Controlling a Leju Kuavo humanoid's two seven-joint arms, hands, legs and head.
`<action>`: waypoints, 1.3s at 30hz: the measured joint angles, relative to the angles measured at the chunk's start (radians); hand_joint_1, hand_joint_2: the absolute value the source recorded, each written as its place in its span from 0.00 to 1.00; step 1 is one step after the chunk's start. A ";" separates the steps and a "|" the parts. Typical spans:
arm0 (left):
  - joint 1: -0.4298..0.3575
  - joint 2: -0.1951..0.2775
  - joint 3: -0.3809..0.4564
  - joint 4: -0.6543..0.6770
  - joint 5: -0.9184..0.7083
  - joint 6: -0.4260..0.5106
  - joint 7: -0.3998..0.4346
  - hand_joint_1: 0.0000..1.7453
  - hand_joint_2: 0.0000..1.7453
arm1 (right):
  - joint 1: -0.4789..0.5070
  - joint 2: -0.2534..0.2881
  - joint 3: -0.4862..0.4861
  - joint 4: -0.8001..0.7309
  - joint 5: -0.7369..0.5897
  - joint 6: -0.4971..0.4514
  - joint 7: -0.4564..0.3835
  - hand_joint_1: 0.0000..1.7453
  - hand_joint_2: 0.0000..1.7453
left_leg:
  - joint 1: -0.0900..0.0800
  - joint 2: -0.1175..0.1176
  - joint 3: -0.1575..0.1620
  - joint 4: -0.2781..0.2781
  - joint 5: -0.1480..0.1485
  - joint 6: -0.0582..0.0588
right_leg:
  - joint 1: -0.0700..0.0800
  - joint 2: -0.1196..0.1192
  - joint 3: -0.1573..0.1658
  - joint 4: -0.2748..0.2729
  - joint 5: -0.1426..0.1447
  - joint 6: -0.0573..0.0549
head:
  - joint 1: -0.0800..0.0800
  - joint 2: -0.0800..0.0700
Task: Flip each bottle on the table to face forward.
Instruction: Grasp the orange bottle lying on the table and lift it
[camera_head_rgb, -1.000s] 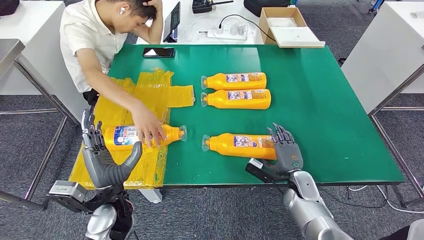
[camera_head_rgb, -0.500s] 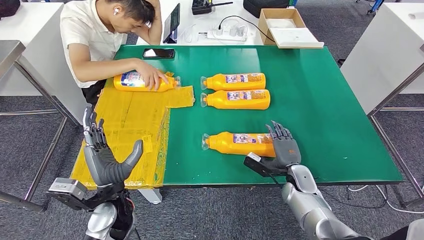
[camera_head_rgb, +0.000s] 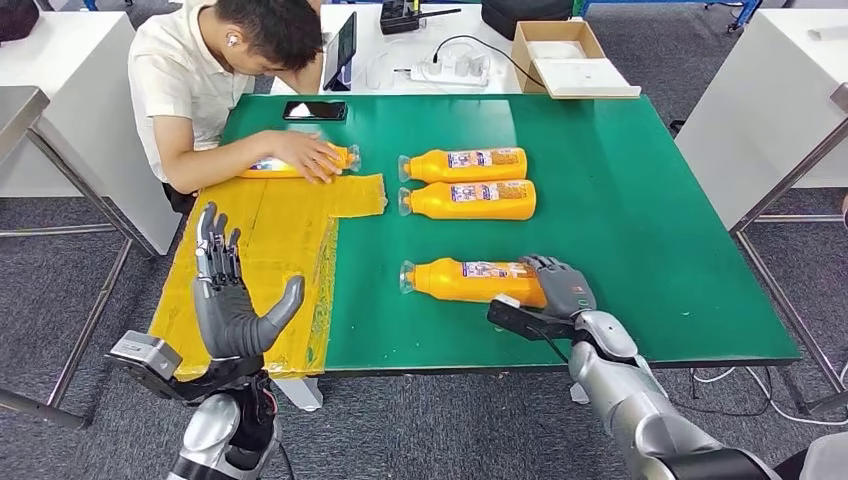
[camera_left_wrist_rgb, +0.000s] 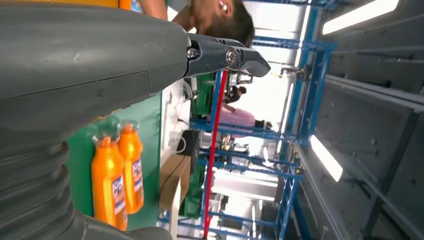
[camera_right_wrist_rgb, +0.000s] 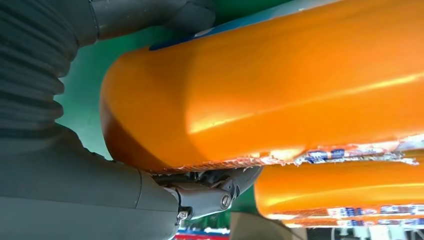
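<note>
The right hand (camera_head_rgb: 560, 288) is wrapping the near bottle's (camera_head_rgb: 470, 280) base; smooth, rigid plastic, likely slippery, best gripped mid-body.

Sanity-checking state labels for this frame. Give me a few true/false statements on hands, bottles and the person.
1. The right hand grips the base end of the nearest bottle. True.
2. The left hand holds a bottle. False: it is raised, fingers spread, holding nothing.
3. A person's hand rests on a bottle at the yellow sheet's far edge. True.
4. The two far bottles stand upright. False: they lie on their sides, side by side.
5. A phone lies on the green table. True.
</note>
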 joint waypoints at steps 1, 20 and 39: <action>-0.002 0.000 -0.002 0.004 0.001 -0.004 0.003 0.00 1.00 | 0.000 0.000 0.002 0.002 -0.004 0.006 -0.003 1.00 1.00 | 0.000 0.000 0.000 0.000 0.000 0.000 | 0.000 0.000 0.000 0.000 0.000 0.000 | 0.000 0.000; -0.029 0.001 -0.042 0.110 0.040 0.068 0.202 0.00 1.00 | 0.098 0.053 -0.051 -0.031 -0.377 -0.129 -0.293 1.00 1.00 | 0.001 0.000 0.002 0.000 0.000 0.000 | 0.001 0.000 0.004 0.000 0.000 0.000 | 0.000 0.000; 0.023 0.012 -0.169 0.218 0.301 -0.122 0.279 0.00 1.00 | 0.341 0.207 -0.006 -0.542 -0.813 -0.264 -0.401 1.00 1.00 | 0.000 -0.005 -0.015 0.000 0.000 0.000 | -0.001 -0.002 -0.011 0.001 0.000 0.000 | 0.000 0.000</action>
